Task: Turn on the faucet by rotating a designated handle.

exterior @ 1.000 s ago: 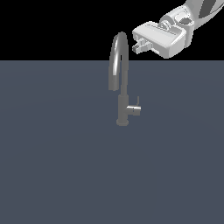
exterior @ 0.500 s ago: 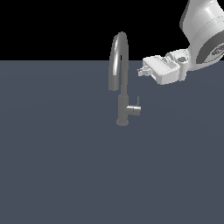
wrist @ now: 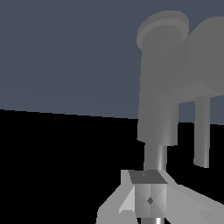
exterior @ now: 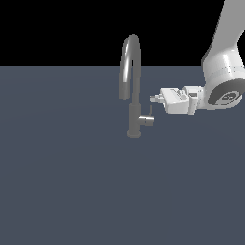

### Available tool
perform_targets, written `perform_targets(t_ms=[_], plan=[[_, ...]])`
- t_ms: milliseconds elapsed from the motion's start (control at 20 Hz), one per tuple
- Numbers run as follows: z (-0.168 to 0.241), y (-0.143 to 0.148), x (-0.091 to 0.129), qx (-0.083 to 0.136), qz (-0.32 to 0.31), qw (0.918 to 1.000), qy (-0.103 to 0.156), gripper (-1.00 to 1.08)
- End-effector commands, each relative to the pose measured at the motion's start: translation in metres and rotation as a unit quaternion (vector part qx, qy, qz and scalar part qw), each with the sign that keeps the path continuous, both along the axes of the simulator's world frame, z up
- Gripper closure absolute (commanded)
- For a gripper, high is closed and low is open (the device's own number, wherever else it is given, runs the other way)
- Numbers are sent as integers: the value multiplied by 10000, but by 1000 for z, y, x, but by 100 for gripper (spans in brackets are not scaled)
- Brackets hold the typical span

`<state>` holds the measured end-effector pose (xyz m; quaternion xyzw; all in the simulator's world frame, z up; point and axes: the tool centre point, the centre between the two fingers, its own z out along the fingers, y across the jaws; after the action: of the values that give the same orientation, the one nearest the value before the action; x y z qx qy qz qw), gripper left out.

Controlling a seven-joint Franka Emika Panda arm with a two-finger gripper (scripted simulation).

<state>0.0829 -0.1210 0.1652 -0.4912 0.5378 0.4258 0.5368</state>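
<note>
Exterior view: set high and well back, looking down on the dark surface, the faucet at frame centre, the gripper just right of it. Wrist view: very close, looking along the fingers at the faucet, which both views share.

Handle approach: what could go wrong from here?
1. The pincer sits above the handle, near its thin lever; it may graze the lever instead of catching it.
2. It is also close to the faucet body, so pushing further may hit that instead.
3. Pincer opening is unclear in both views.
</note>
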Motion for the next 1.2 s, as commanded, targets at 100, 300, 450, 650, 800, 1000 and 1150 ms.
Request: perform_targets(t_ms=[100, 300, 450, 650, 800, 1000, 1150], plan=[[-21, 0, 2, 270, -289, 9990, 212, 108], [-31, 0, 3, 391, -418, 9979, 309, 108], [-33, 1, 3, 412, -440, 9977, 325, 108], [-29, 1, 3, 372, -395, 9981, 289, 108], [-29, 1, 3, 369, -391, 9981, 286, 108], [-27, 2, -1, 369, -391, 9981, 286, 108], [-24, 4, -8, 369, -391, 9981, 286, 108]])
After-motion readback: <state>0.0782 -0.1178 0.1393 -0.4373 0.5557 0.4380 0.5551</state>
